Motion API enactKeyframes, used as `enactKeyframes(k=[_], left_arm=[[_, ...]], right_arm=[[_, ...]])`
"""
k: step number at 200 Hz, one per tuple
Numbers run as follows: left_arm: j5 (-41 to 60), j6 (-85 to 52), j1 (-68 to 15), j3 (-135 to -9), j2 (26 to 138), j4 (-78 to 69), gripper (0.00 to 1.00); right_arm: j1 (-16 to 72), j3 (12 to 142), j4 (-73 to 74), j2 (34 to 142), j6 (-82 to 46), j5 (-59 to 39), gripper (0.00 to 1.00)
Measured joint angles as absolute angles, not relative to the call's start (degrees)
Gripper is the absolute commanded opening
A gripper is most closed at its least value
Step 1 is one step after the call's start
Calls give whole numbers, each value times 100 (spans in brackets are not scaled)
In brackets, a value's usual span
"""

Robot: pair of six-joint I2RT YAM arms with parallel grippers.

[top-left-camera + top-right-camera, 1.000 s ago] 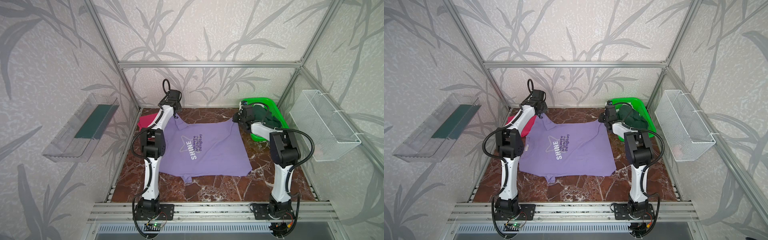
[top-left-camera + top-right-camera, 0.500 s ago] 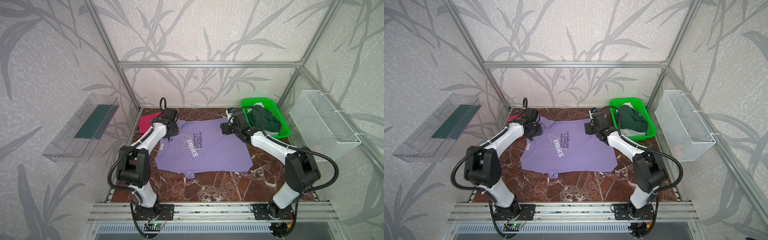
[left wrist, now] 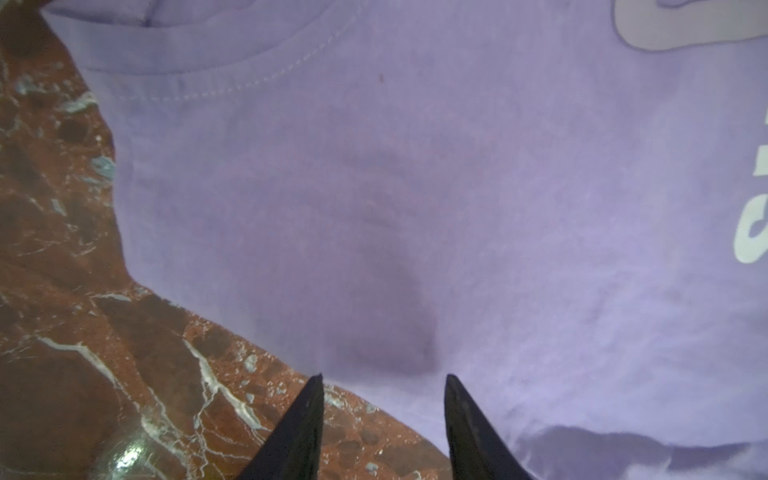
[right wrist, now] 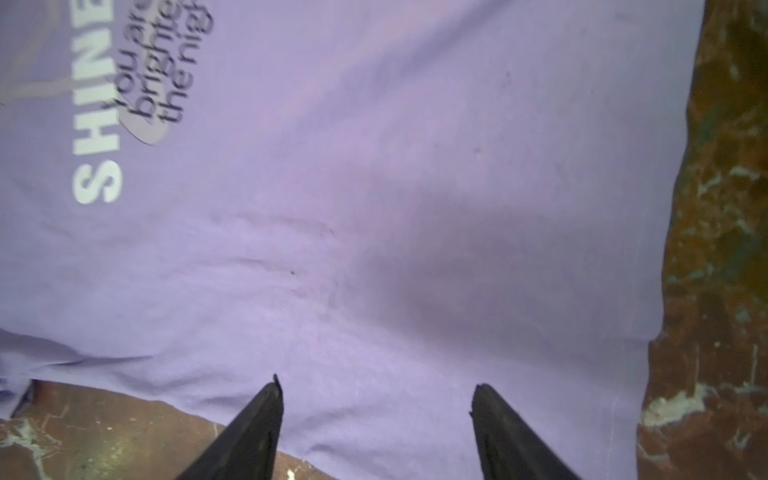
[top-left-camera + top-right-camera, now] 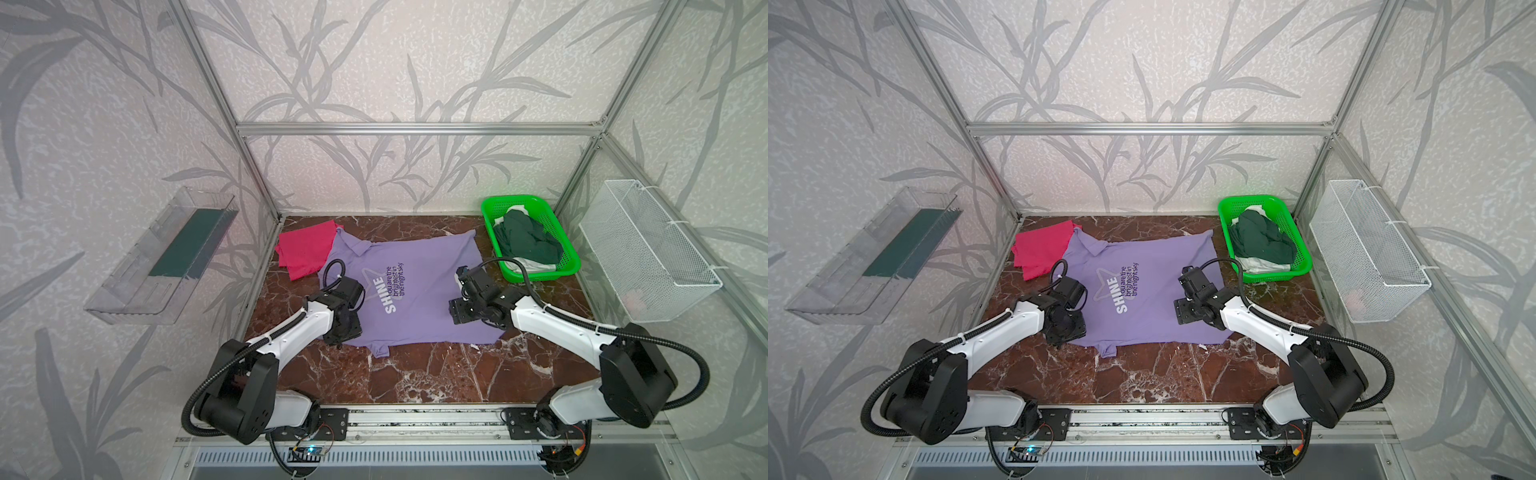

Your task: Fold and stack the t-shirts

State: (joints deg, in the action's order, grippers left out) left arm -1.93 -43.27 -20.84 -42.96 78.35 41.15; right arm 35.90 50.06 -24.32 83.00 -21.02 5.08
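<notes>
In both top views: seeing the lavender tee lying spread, lettering up, across the middle of the marble tabletop, collar end leftward, touching the magenta tee resting at the far left corner. Noting a dark green garment and a white garment heaped in the green basket, just beside the lavender hem. Finding the left gripper hanging over the near shoulder and the right gripper over the body toward the hem. Not managing to read the jaw spacing from up here.

In the left wrist view: looking down on lavender cloth, the stitched collar band and bare marble. Seeing the fingertips standing apart, holding nothing, poised over the spot where the cloth edge meets the stone.

In the right wrist view: seeing the fingertips standing wider apart, likewise empty, above the near side edge, close to the hem corner.

Judging the tee light, limp and not fragile: likely drooping and bunching if pinched at one point, and sliding easily on polished marble. Favouring a hold at the near shoulder seam beside the collar for the left and at the near hem corner for the right, pressing down to catch both layers, then lifting together.
</notes>
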Motion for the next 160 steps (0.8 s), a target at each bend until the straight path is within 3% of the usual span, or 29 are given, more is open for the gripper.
enactKeyframes(k=[17,44,110,122,134,160], left_arm=[[-211,-4381,-2084,-4296,8025,3986,36],[-237,-4440,-2095,-4294,8270,3887,0],[-364,-4394,-2171,-4488,7839,4224,0],[-390,-4368,-2171,-4545,7817,4252,20],[-401,-4335,-2171,-4547,7817,4292,34],[-377,-4362,-2176,-4388,7813,4281,46]], right_arm=[[3568,4895,-2635,8305,-2209,508,73],[3514,4722,-2692,8285,-2316,475,74],[3223,4392,-2523,8215,-2453,311,74],[3183,4285,-2447,8237,-2486,294,74],[3151,4185,-2418,8270,-2515,292,74],[3118,4106,-2427,8318,-2554,268,74]])
